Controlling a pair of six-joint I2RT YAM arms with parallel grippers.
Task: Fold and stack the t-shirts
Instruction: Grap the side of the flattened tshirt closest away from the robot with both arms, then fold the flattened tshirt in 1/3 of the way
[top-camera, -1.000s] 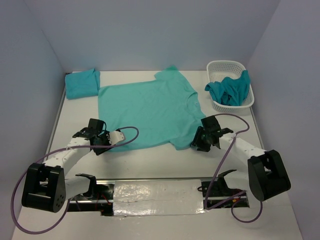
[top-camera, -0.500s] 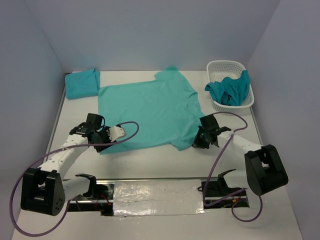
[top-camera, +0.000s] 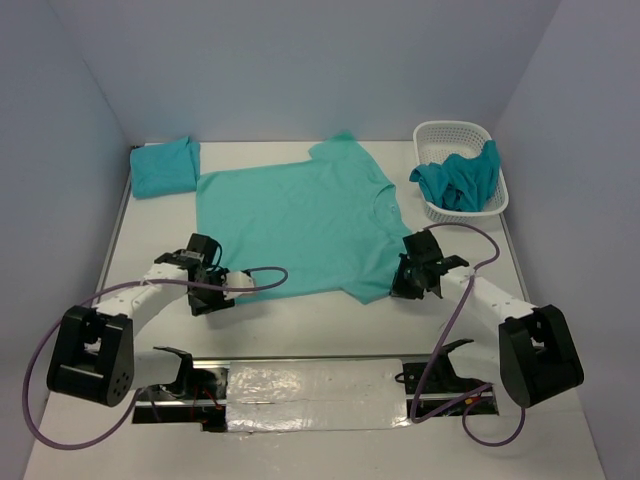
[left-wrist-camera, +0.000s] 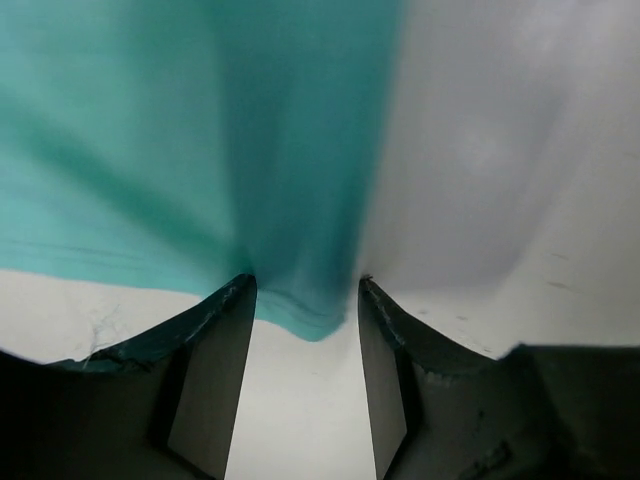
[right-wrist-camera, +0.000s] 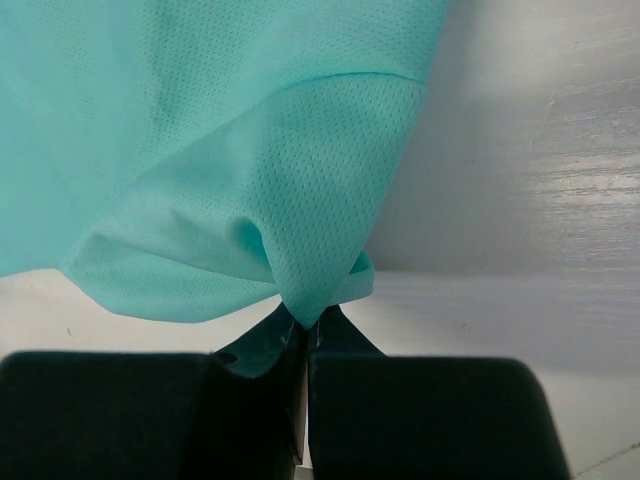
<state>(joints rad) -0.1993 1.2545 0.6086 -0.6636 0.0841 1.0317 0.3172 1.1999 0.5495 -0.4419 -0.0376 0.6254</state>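
Spread t-shirt (top-camera: 290, 220) is lying flat at mid-table (top-camera: 330, 320), turquoise, neck toward the right side.

Left gripper (left-wrist-camera: 305, 285) is sitting low at the shirt's near left corner. Its jaws are standing apart, and the hem corner is lying on the table between the two fingertips (left-wrist-camera: 215, 350), not pinched.

Right gripper (right-wrist-camera: 303, 325) is working at the near right sleeve. Its jaws are pressing together on a small fold of the sleeve hem, and the cloth is puckering up from the pinch.

Folded t-shirt (top-camera: 165, 166) is resting at the far left corner, well apart from both grippers.

Crumpled t-shirt (top-camera: 460, 182), darker teal, is spilling out of the white basket (top-camera: 452, 130) at far right.
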